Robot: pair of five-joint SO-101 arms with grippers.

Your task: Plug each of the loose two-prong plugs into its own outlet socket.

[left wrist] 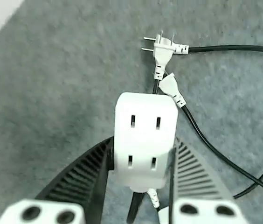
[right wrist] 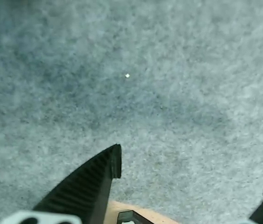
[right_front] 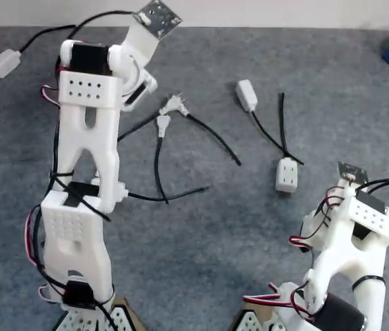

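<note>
White outlet socket (left wrist: pixel 145 140) pinched by left gripper (left wrist: pixel 141 148), right gripper (right wrist: pixel 194 168) spread

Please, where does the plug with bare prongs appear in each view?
High view: plug in the upper middle, right of the left arm.
Left wrist view: plug beyond the gripped socket block.
Right wrist view: grey carpet, the landmark all views share.

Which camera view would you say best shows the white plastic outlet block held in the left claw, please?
The left wrist view: the white plastic outlet block sits between the left claw's black fingers, both slot pairs facing the camera. In the high view the left arm hides it; the right wrist view faces grey carpet.
</note>
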